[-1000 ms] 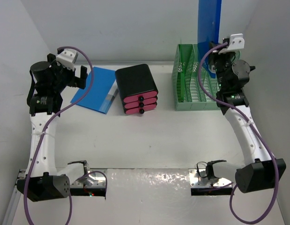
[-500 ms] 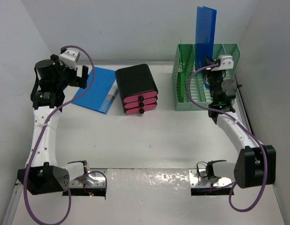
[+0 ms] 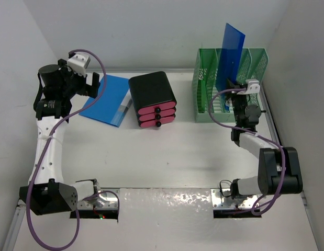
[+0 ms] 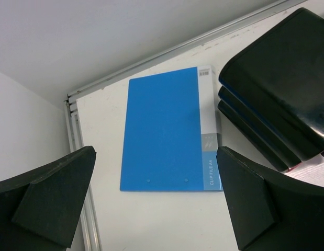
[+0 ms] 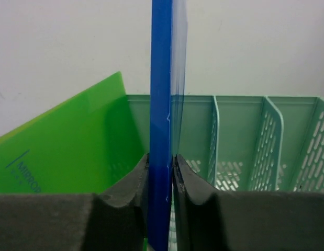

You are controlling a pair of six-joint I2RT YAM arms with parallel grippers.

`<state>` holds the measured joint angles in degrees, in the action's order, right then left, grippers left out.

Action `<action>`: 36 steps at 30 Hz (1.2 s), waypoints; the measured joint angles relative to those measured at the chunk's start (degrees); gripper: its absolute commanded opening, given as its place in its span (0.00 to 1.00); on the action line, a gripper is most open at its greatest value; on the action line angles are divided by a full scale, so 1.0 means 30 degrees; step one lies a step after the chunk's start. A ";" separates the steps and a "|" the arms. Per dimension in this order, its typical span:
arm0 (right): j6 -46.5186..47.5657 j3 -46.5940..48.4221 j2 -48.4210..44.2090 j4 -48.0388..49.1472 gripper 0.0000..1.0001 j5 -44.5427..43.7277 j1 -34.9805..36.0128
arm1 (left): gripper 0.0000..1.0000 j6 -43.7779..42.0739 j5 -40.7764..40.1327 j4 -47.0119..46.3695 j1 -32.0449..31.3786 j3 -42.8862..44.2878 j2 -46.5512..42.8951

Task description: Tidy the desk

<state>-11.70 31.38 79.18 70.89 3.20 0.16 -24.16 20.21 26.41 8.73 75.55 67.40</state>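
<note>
The white desk (image 3: 167, 157) carries everything. A dark blue folder (image 3: 231, 52) stands upright in a middle slot of the mint-green file rack (image 3: 256, 63), leaning slightly right. My right gripper (image 3: 236, 93) is shut on its lower edge; in the right wrist view both fingers press the dark blue folder (image 5: 162, 104) where my right gripper (image 5: 160, 159) holds it. My left gripper (image 3: 92, 83) hovers open above a light blue clip file (image 3: 107, 99) lying flat at the back left. In the left wrist view the clip file (image 4: 164, 128) lies between and beyond my left gripper (image 4: 155, 157).
A black box with pink drawers (image 3: 153, 99) sits between the clip file and the rack; its black top (image 4: 282, 78) lies just right of the clip file. A bright green folder (image 5: 62, 141) leans in the rack's left slot. Silver rails (image 4: 78, 157) edge the desk.
My right arm has come down and drawn in, lowering the dark blue folder into the rack, where it now leans right. My left arm has barely shifted.
</note>
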 measured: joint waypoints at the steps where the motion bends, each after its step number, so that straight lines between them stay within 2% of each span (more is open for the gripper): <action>1: 0.0007 -0.0138 0.0015 0.0036 0.37 0.0080 0.0000 | 1.00 -0.0007 0.0095 0.0015 0.0000 0.0000 0.0029; 2: 0.0000 -0.0299 0.0015 0.0022 0.45 0.0102 0.0007 | 0.99 -0.0022 0.0226 0.0044 0.0000 0.0000 0.0044; 5: 0.0240 -0.0481 0.0015 -0.0364 0.49 0.0146 0.0007 | 1.00 -0.0160 0.0488 0.0080 0.0000 0.0000 0.0066; 10: 0.0605 -0.0211 0.0007 -0.2426 0.49 0.0131 0.0007 | 1.00 -0.0364 0.0590 0.0080 0.0000 0.0000 0.0073; 13: 0.0969 0.0619 0.0007 -0.4189 0.45 -0.0036 0.0007 | 1.00 -0.0401 0.0634 0.0073 0.0000 -0.0007 0.0073; 20: 0.2433 0.4991 0.0138 -0.9690 0.43 -0.0554 0.0007 | 1.00 -0.0525 0.0714 -0.0029 0.0000 -0.0270 0.0080; 27: 0.3417 0.9792 0.0794 -1.4899 0.16 -0.0379 0.0007 | 1.00 -0.0794 0.0707 -0.0051 0.0000 -0.0459 0.0109; 28: 0.3417 1.0003 0.0838 -1.5336 0.05 -0.0335 0.0007 | 1.00 -0.0801 0.0707 -0.0073 0.0000 -0.0459 0.0117; 29: 0.3563 1.0091 0.0867 -1.5737 0.00 -0.0270 0.0007 | 1.00 -0.0801 0.0707 -0.0109 0.0000 -0.0459 0.0131; 36: 0.3985 0.9981 0.0765 -1.5671 0.00 0.0408 0.0015 | 1.00 -0.0874 0.0743 -0.0226 0.0000 -0.0474 0.0219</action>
<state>0.25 61.32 81.47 23.88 4.43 0.21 -26.79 22.44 25.74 8.73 74.13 68.05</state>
